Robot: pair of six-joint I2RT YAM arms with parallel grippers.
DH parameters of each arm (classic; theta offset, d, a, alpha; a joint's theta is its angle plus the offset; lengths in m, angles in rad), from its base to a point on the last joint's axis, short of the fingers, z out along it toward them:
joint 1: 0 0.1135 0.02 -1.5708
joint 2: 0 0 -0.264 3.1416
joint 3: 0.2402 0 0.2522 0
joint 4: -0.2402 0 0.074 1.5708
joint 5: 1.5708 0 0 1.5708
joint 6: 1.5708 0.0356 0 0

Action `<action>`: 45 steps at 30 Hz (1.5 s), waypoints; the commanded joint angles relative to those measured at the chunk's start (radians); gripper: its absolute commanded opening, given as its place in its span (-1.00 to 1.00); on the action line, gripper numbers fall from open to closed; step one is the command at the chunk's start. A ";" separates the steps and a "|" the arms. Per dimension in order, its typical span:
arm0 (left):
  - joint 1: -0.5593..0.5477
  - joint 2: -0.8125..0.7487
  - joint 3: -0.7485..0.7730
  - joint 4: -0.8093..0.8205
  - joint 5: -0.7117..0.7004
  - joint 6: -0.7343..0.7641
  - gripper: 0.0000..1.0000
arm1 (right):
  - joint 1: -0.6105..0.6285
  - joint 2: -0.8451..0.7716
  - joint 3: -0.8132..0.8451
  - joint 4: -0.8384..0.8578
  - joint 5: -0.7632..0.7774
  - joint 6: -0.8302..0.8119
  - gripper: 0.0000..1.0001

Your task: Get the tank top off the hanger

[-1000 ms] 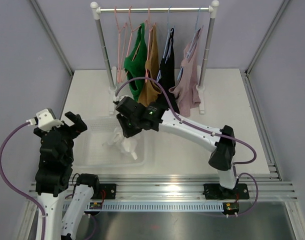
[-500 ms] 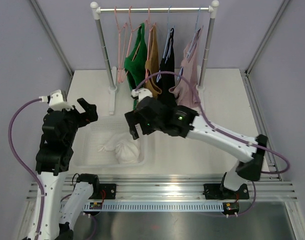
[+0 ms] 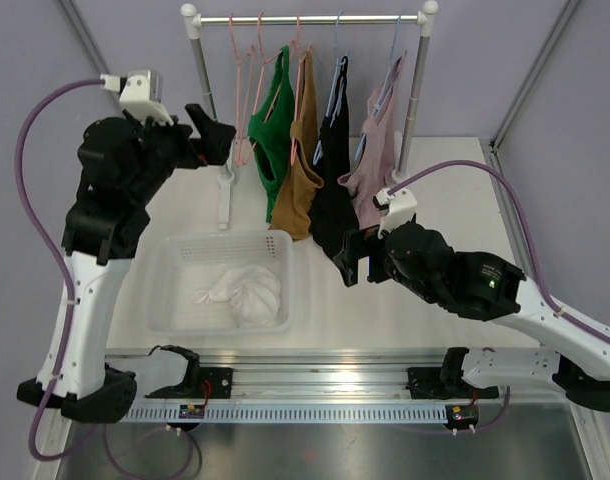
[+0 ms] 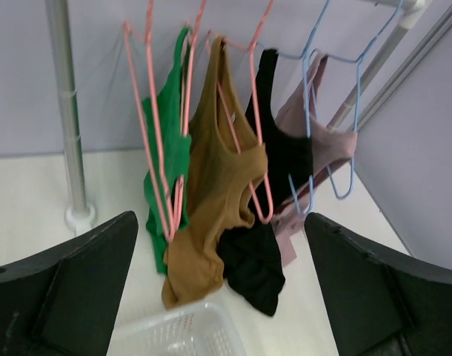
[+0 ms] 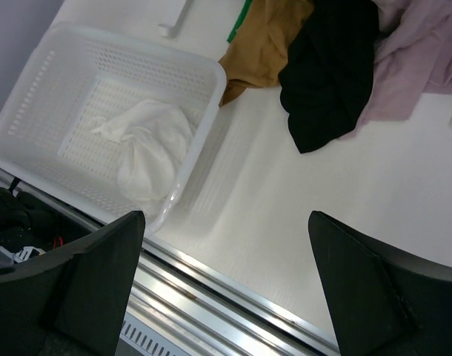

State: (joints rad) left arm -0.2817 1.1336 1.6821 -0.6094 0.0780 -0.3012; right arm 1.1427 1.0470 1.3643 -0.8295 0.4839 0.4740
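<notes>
Top external view showed one white tank top [image 3: 243,292] bunched in the basket [image 3: 175,255], apparently finished. The green top [image 3: 273,120], brown top [image 3: 303,160], black top [image 3: 333,195] and pink top [image 3: 377,170] hung from the rail [image 3: 310,18]. Left wrist view: left gripper [image 4: 218,219] spread, empty, facing them. Right wrist view: right gripper [image 5: 226,215] spread, empty, beside the basket.

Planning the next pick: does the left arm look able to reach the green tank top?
Probably yes: the open left gripper hovers beside the rack, facing the green tank top; only a bare pink hanger hangs between.
</notes>
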 commanded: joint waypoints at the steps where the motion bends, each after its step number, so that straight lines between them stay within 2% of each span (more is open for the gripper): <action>1: -0.019 0.162 0.157 -0.003 -0.026 0.073 0.98 | 0.003 -0.063 -0.039 -0.031 0.071 0.044 0.99; 6: -0.027 0.319 0.303 0.046 0.012 0.103 0.98 | 0.003 -0.128 -0.077 -0.051 0.078 0.052 0.98; 11: -0.056 0.474 0.438 0.083 0.028 0.162 0.86 | 0.002 -0.173 -0.119 -0.053 0.079 0.052 0.97; 15: -0.060 0.633 0.570 0.051 -0.029 0.181 0.63 | 0.003 -0.177 -0.143 -0.053 0.076 0.057 0.96; 16: -0.060 0.656 0.608 0.040 -0.040 0.186 0.51 | 0.002 -0.177 -0.146 -0.053 0.071 0.060 0.95; 21: -0.060 0.724 0.625 0.066 -0.102 0.229 0.42 | 0.003 -0.179 -0.156 -0.045 0.036 0.058 0.93; 25: -0.056 0.796 0.657 0.060 -0.087 0.246 0.30 | 0.003 -0.185 -0.166 -0.036 0.032 0.051 0.92; 30: -0.047 0.848 0.689 0.057 -0.087 0.243 -0.03 | 0.002 -0.176 -0.177 -0.019 0.025 0.038 0.91; 32: -0.043 0.854 0.694 0.057 -0.086 0.237 -0.03 | 0.003 -0.165 -0.179 -0.019 0.022 0.035 0.91; 33: -0.040 0.859 0.696 0.059 -0.084 0.234 -0.10 | 0.002 -0.160 -0.179 -0.019 0.022 0.034 0.91; 36: -0.039 0.859 0.700 0.063 -0.057 0.231 -0.39 | 0.002 -0.147 -0.179 -0.016 0.019 0.029 0.91; 37: -0.039 0.859 0.706 0.063 -0.055 0.231 -0.65 | 0.002 -0.142 -0.179 -0.014 0.018 0.028 0.91; 40: -0.039 0.853 0.715 0.057 -0.050 0.221 -0.96 | 0.002 -0.140 -0.177 -0.013 0.018 0.026 0.91; 45: -0.043 0.821 0.726 0.065 -0.034 0.188 -1.00 | 0.003 -0.128 -0.165 -0.010 0.013 0.020 0.90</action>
State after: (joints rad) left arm -0.3233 2.0071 2.3482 -0.6018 0.0189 -0.0887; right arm 1.1427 0.9142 1.1885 -0.8795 0.5030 0.5079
